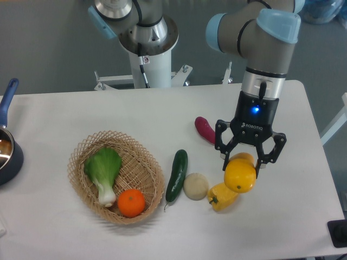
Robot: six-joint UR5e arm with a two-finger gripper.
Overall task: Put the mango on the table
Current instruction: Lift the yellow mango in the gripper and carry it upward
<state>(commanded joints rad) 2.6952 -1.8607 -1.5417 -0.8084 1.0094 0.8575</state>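
Fixed camera: the gripper (242, 164) hangs over the right half of the surface (65, 108), jaws pinching the mango (240, 175), which sits low between them, well above the surface. Trouble spot: the pepper (221, 197) lies at about seven o'clock from the mango, touching or overlapping it from here. Let go now and that glossy fruit could land on the pepper and roll toward the near edge. The sweet potato (205, 130) waits at eleven o'clock, the pale round thing (196, 186) at nine. Crowded landing zone!
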